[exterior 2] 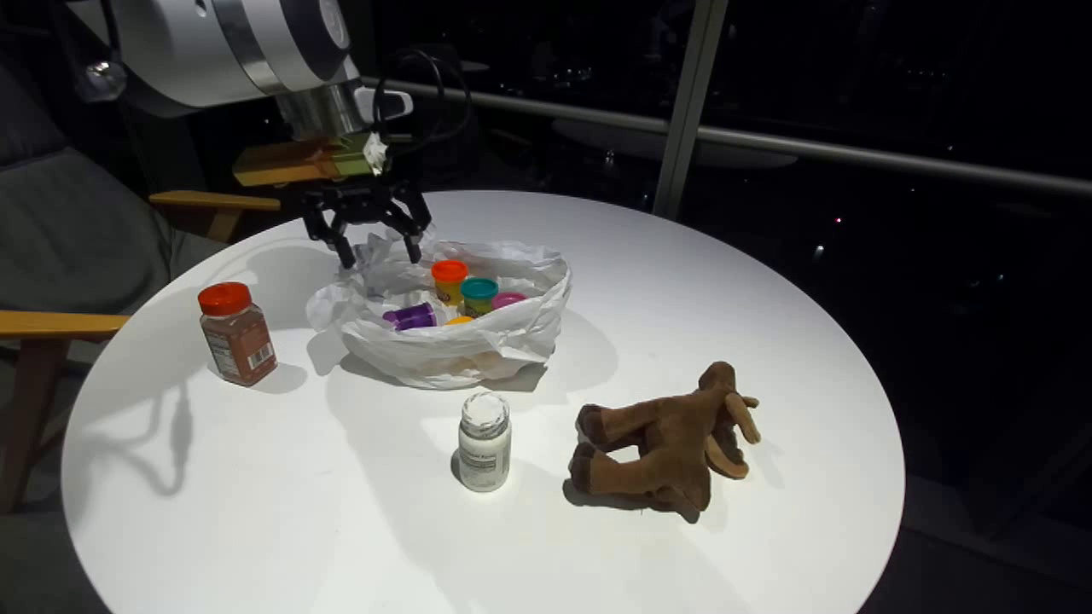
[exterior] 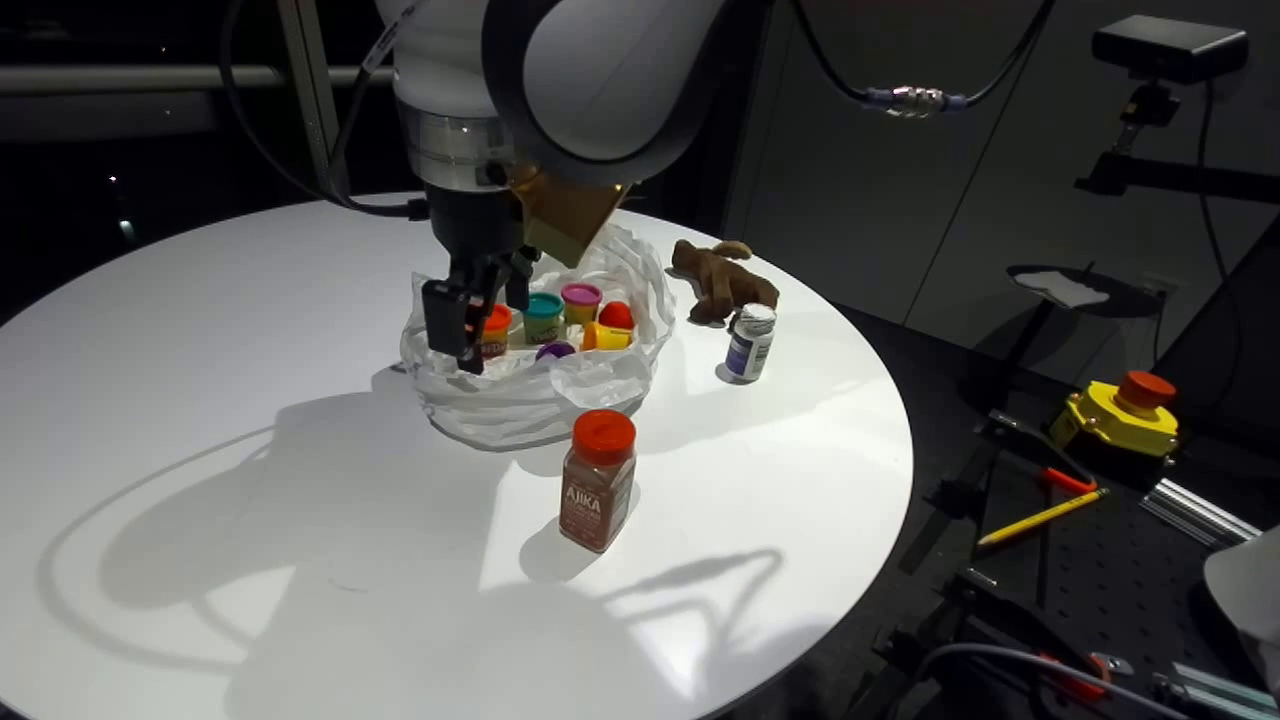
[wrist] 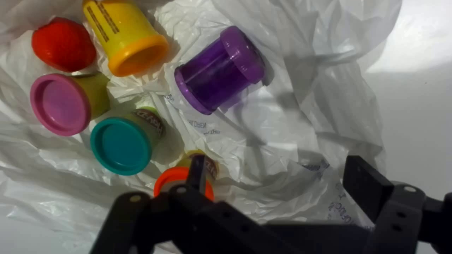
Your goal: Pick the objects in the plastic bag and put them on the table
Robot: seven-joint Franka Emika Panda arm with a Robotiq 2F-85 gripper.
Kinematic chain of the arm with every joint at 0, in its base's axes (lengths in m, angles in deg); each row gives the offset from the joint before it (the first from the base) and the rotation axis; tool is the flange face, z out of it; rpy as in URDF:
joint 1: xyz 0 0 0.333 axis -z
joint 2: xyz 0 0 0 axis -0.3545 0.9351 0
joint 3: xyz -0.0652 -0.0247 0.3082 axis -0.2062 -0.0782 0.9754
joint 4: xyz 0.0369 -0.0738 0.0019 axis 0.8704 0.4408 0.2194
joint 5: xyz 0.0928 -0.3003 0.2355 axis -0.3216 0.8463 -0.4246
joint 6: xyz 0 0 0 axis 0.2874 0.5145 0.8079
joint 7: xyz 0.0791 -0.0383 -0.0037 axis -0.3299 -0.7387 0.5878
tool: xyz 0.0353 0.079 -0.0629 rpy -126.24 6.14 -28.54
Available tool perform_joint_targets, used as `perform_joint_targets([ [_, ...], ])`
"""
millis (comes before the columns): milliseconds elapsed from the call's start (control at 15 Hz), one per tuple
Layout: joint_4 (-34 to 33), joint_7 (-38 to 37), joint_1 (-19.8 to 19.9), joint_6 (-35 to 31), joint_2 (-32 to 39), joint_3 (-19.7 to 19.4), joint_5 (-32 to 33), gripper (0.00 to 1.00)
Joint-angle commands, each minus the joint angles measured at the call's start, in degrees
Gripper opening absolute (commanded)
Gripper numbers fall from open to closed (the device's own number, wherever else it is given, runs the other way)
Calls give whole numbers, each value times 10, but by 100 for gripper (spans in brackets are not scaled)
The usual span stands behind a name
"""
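Observation:
A crumpled white plastic bag lies open on the round white table. Inside it, in the wrist view, a purple cup and a yellow cup lie on their sides. Beside them are a red lump, a pink-lidded cup, a teal-lidded cup and an orange-lidded cup, partly covered by a finger. My gripper hangs over one end of the bag, jaws wide apart with only bag film visible below the gap. Out on the table rest a brown plush toy and a red-lidded jar.
A small white bottle stands upright between bag and plush toy. The bag's raised, wrinkled rim surrounds the cups. In an exterior view a yellow box with a red button and a pencil sit off the table.

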Motion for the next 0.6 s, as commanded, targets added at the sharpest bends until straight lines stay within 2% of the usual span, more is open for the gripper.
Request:
perform_joint_targets([
  [0,-35,-3,-5,1,17,-15,-10,100],
  [533,-93,-2,-2,7,62,-33,-14,100],
])
